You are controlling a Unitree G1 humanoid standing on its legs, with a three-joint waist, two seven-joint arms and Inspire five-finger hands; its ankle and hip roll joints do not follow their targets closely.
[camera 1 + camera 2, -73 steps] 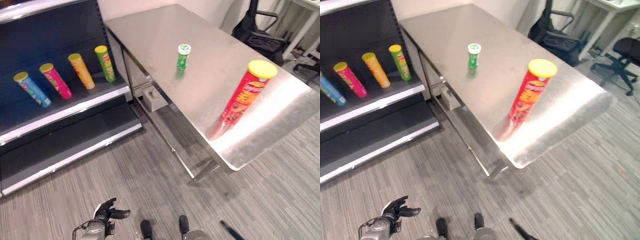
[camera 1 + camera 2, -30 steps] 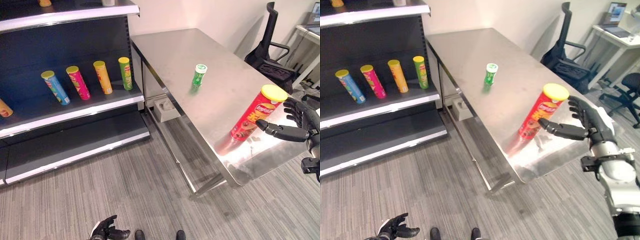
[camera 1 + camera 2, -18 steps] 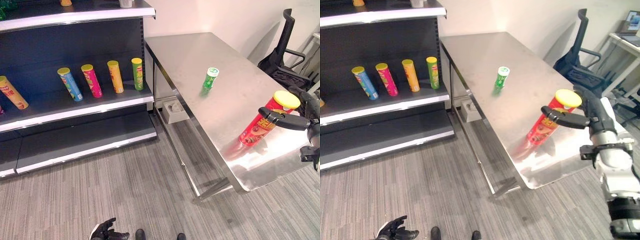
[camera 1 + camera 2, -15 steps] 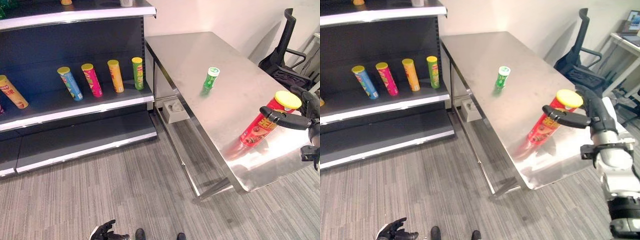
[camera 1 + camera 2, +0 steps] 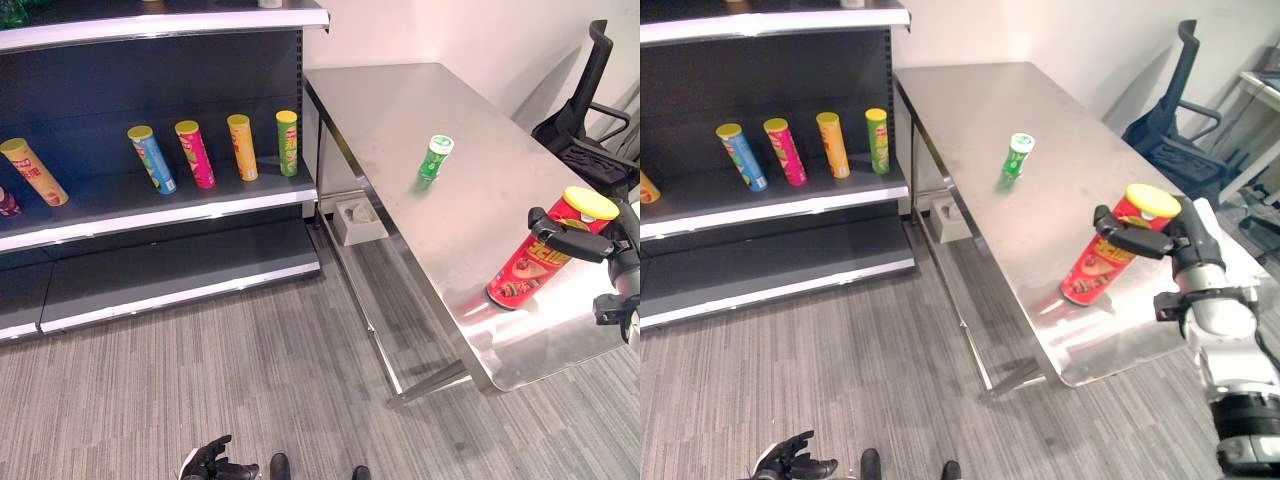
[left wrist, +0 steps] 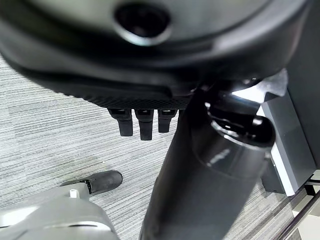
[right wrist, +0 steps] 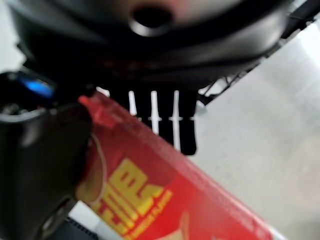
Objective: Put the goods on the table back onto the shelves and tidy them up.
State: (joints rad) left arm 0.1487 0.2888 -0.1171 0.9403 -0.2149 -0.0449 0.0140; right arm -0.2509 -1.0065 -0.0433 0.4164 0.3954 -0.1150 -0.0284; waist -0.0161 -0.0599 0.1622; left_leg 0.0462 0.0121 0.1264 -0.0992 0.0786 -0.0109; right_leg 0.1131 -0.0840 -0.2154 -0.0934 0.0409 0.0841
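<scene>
- Since a moment ago, we see our right hand (image 5: 1180, 240) closer in on the red can (image 5: 1108, 258): the thumb now lies across the front of the tube just under its yellow lid, where before it stood a little off it; the whole view has also swung, so the shift of shelf and table is the camera's.
- Left to right: the shelf (image 5: 160, 215) holds a row of slim cans leaning on its middle board, among them the blue can (image 5: 152, 159) and the green can (image 5: 287, 143).
- Low at the view's bottom edge our left hand (image 5: 210, 463) hangs by the floor, its fingers loosely relaxed and holding nothing.
- On the steel table (image 5: 400, 110) the small green bottle (image 5: 433, 158) stands upright, well apart from the red can.
- By the table's near left corner the red can stands between thumb and fingers; in the wrist view the thumb presses its side and the fingers reach past it, so we judge the hand to be closing on it, high up near the lid.
- Risk, as we judge it: a grip that high on a tall tube could tip it or let it swing, and it stands near the table's edge, so a nudge might send it to the floor.
</scene>
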